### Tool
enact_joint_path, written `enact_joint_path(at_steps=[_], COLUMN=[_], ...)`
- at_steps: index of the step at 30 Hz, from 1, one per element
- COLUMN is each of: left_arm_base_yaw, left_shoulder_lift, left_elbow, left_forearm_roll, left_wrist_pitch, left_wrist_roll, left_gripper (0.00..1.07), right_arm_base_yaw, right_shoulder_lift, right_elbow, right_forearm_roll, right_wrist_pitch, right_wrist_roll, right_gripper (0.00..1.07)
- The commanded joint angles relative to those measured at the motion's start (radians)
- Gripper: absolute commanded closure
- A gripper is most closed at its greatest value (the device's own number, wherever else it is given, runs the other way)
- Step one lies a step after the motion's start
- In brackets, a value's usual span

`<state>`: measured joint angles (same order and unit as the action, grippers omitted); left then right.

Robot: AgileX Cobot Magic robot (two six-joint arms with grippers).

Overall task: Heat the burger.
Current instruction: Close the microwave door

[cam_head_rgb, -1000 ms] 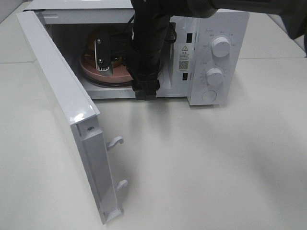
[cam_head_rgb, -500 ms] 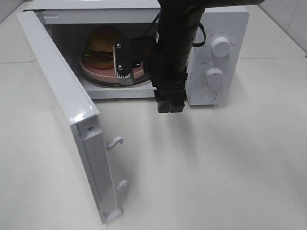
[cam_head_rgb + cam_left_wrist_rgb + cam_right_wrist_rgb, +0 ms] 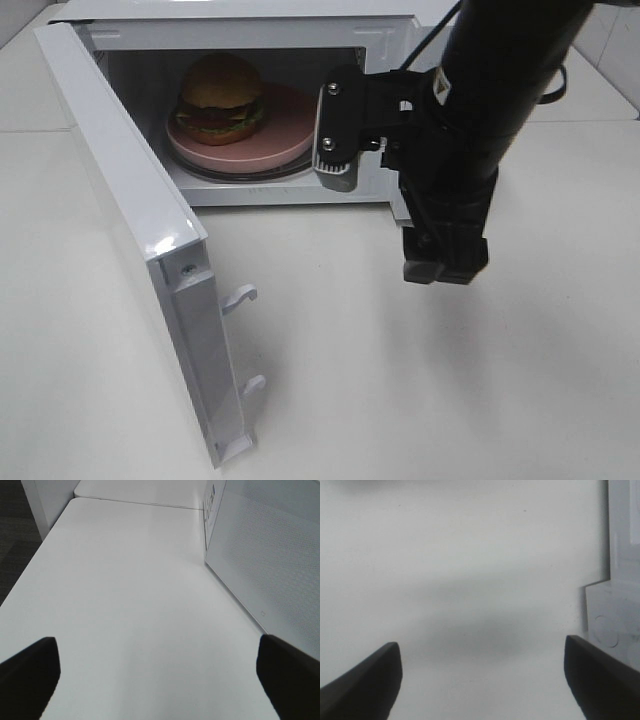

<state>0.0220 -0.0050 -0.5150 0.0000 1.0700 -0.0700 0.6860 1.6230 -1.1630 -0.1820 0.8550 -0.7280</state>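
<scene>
— While the door (image 3: 120,180) stands wide open like that, where is the burger (image 3: 222,95)?

— Inside the microwave (image 3: 230,32). It sits on the pink plate (image 3: 290,125), toward the plate's left rear.

— And the right gripper (image 3: 445,262)?

— Outside the microwave. It points down over the table (image 3: 330,380), in front of the microwave's right end. From the high camera, the burger lies well apart from it, further back and to the left, and nothing touches the burger.

— Is it holding anything?

— No. From its wrist camera, the fingertips (image 3: 365,685) are spread wide with only bare table between them.

— The left gripper (image 3: 160,675)?

— It is also spread wide and empty over the table. The high camera does not show it, so I cannot place it against the burger.
</scene>
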Motion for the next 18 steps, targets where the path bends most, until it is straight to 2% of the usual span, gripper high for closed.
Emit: enact_joint_path(at_steps=[1,2,4,10,15,17,18], left_arm_base_yaw=[-0.002,-0.002,-0.002,-0.002,-0.002,-0.002,-0.002], left_shoulder_lift=[-0.017,-0.017,-0.017,-0.017,-0.017,-0.017,-0.017], left_elbow=[-0.001,-0.001,-0.001,-0.001,-0.001,-0.001,-0.001], left_forearm_roll=[0.0,0.0,0.0,0.0,0.0,0.0,0.0], left_wrist_pitch=[0.001,0.001,0.001,0.001,0.001,0.001,0.001], left_wrist_roll=[0.002,0.002,0.002,0.002,0.002,0.002,0.002], left_gripper=[0.04,0.04,0.04,0.04,0.04,0.04,0.04], right_arm_base_yaw=[-0.004,-0.004,-0.033,-0.079,-0.166,-0.247,-0.247], right_shoulder_lift=[-0.071,-0.071,-0.154,-0.217,-0.276,-0.299,-0.299], right_elbow=[0.069,0.069,0.16,0.227,0.285,0.308,0.308], right_forearm_roll=[0.015,0.015,0.024,0.029,0.027,0.017,0.017], right_wrist_pitch=[-0.001,-0.001,-0.001,-0.005,-0.013,-0.019,-0.019], right_wrist_roll=[0.057,0.057,0.143,0.255,0.446,0.604,0.604], right_gripper=[0.19,0.19,0.2,0.22,0.23,0.25,0.25])
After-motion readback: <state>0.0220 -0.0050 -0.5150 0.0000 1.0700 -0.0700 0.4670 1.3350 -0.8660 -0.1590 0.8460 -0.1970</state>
